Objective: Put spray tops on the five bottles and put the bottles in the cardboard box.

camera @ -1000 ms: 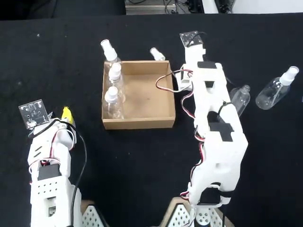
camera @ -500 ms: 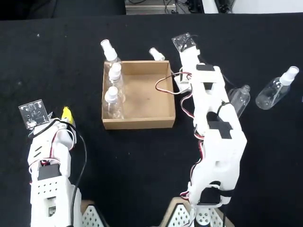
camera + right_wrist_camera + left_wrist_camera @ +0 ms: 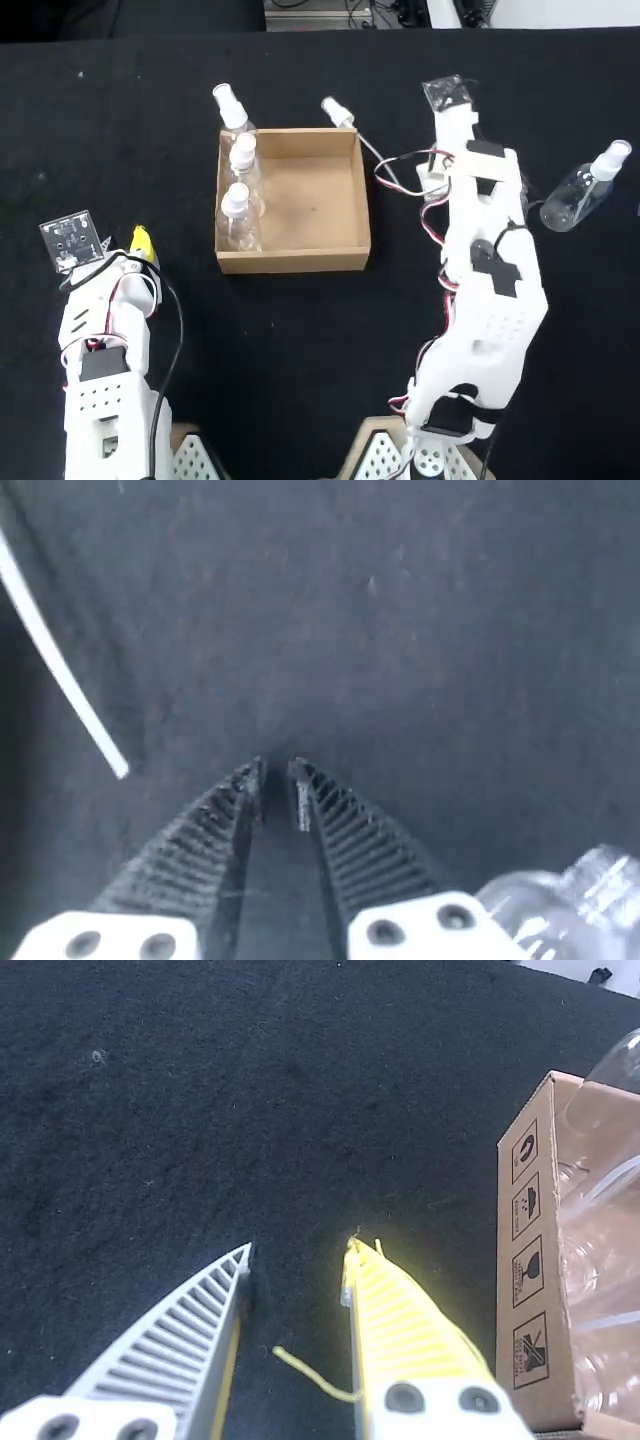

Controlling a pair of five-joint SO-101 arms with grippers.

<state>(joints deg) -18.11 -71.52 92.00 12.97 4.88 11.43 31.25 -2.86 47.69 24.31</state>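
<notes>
- The left end effector [image 3: 300, 1260] hovers over the black worktop [image 3: 300, 340] near the cardboard box [image 3: 310, 262]. Its jaws are moderately apart and hold nothing.
- The right end effector [image 3: 277, 775] is narrow, its tips almost meeting with nothing between them. An uncapped bottle [image 3: 560, 900] lies just beside it.
- Two capped bottles [image 3: 238, 215] lie in the box along its left wall.
- A third capped bottle [image 3: 230, 108] is in the box's far left corner.
- A loose spray top [image 3: 336, 112] lies by the far right corner.
- Another capped bottle [image 3: 583, 190] lies well to the right.
</notes>
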